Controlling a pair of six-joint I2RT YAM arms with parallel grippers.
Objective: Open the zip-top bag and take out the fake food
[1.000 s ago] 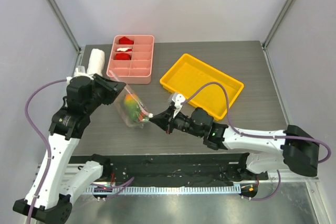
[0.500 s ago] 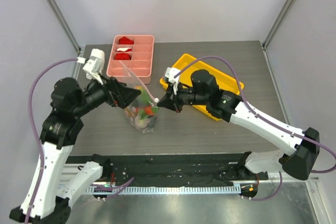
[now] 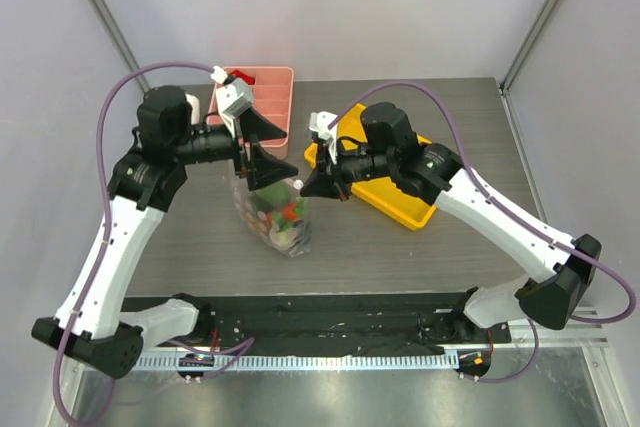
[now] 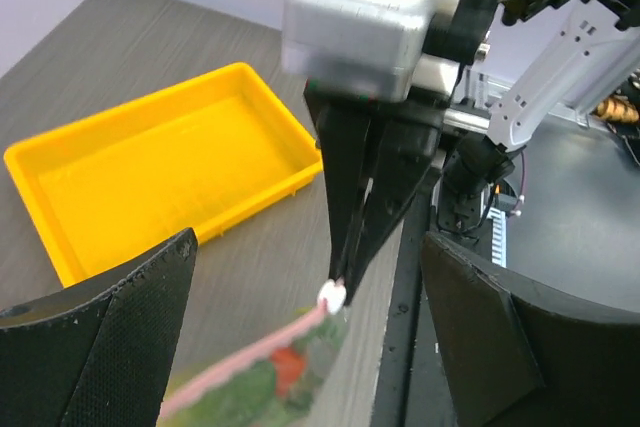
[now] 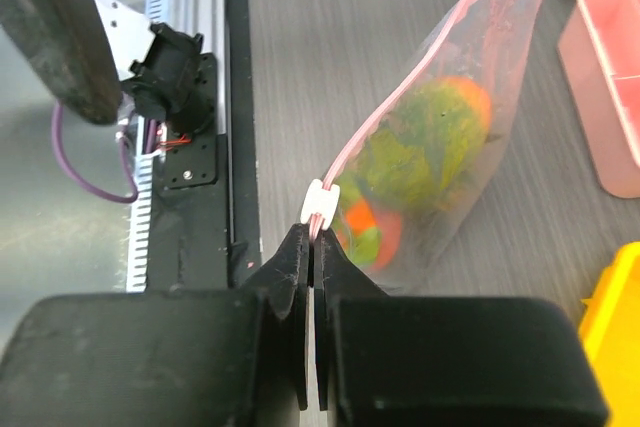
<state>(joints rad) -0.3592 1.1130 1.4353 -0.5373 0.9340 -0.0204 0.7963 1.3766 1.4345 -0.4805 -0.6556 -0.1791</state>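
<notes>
The zip-top bag (image 3: 272, 219) hangs by one end of its pink zip strip, with the fake food (image 3: 283, 213) bunched in its lower part as green and orange pieces. My right gripper (image 3: 304, 187) is shut on that strip end, just behind the white slider (image 5: 320, 204). The right wrist view shows the bag (image 5: 452, 67) stretching away from the right gripper (image 5: 312, 239), with the fake food (image 5: 432, 142) inside. My left gripper (image 3: 280, 152) stands wide open just above and left of the bag's top, holding nothing. In the left wrist view the bag (image 4: 262, 379) sits low between the left gripper's (image 4: 308, 247) spread fingers.
A yellow tray (image 3: 412, 209) lies at the right, partly under the right arm, and appears in the left wrist view (image 4: 150, 167) too. A pink divided tray (image 3: 272, 87) with red pieces stands at the back left. The table's front rail (image 5: 190, 147) is at the left in the right wrist view.
My left gripper has let go of the bag, opened wide and swung up and to the right. The right arm has lifted the bag by its strip end, and the bag now hangs from it.
</notes>
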